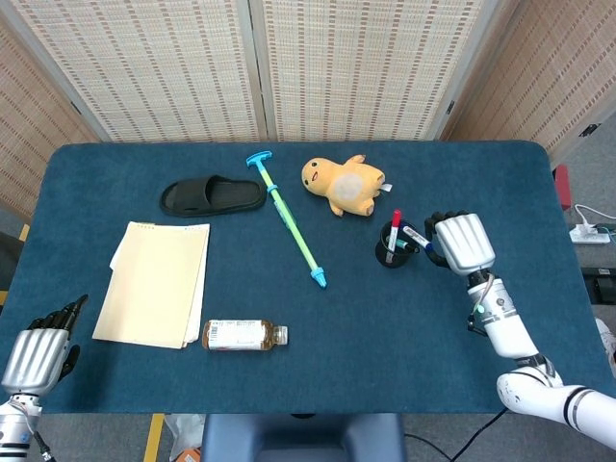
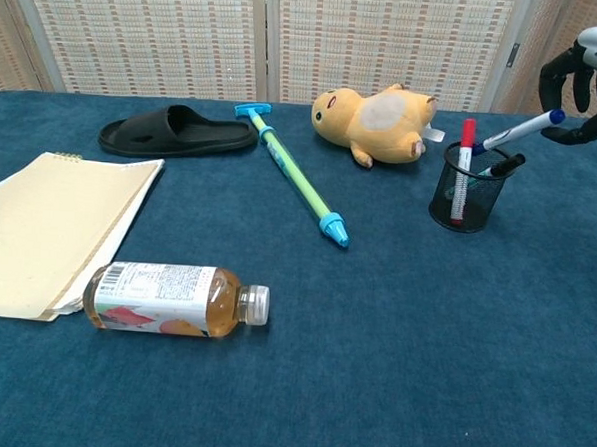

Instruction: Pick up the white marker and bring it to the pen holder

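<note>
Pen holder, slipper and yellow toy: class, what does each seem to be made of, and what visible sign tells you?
Pen holder: looks like black wire mesh, probably metal; the markers inside show through its wall.
Slipper: seems moulded rubber or foam, matt black, smooth and in one piece.
Yellow toy: appears to be plush fabric, with a soft rounded shape, fuzzy surface and sewn tag.
</note>
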Controlling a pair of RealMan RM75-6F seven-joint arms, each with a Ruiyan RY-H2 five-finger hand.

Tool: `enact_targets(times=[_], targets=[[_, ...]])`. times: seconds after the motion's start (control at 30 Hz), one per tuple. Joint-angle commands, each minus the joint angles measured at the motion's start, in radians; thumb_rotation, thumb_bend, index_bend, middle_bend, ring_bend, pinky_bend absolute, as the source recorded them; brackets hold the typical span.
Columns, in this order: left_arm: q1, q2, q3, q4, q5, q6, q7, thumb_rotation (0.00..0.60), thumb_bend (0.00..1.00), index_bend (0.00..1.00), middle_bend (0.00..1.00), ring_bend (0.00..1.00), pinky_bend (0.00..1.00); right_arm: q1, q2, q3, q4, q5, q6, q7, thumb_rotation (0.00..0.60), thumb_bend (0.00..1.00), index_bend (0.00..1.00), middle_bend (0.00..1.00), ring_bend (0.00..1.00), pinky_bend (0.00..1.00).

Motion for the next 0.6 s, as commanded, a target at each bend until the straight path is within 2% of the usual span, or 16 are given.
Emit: enact_targets(times=[0.03,0.3,0.43,0.53,0.6], targets=[[0.001,0.0,0.0,0.0,0.002,0.003,0.0,0.6,0.38,0.07,0.19,0.25,0.37,0.006,-0.015,0.0,0.022,0.011,-0.015,0.024,0.6,0.25,0.67,0.5,0.52,0.56],[0.0,-0.001,0.003,0.0,0.004,0.0,0.004,0.6,0.38,0.07,0.19,0.25,0.37,0.005,-0.029,-0.005,0.055,0.024,-0.025,0.065,0.6,0.25,0.67,0.5,0.52,0.56],[0.001,-0.001,0.004,-0.001,0.008,0.004,0.005,0.6,0.38,0.07,0.19,0.25,0.37,0.008,-0.057,-0.005,0.112,0.037,-0.04,0.093,0.6,0.25,0.67,0.5,0.52,0.56],[0.001,-0.002,0.004,0.0,0.006,0.001,0.004,0.6,0.38,0.07,0.19,0.25,0.37,0.011,-0.076,-0.007,0.155,0.036,-0.05,0.13,0.6,0.25,0.63,0.5,0.52,0.56],[0.0,-0.002,0.003,0.001,0.004,-0.001,0.004,0.6,0.38,0.07,0.19,0.25,0.37,0.008,-0.084,-0.008,0.175,0.027,-0.04,0.155,0.6,0.25,0.56,0.48,0.47,0.56]])
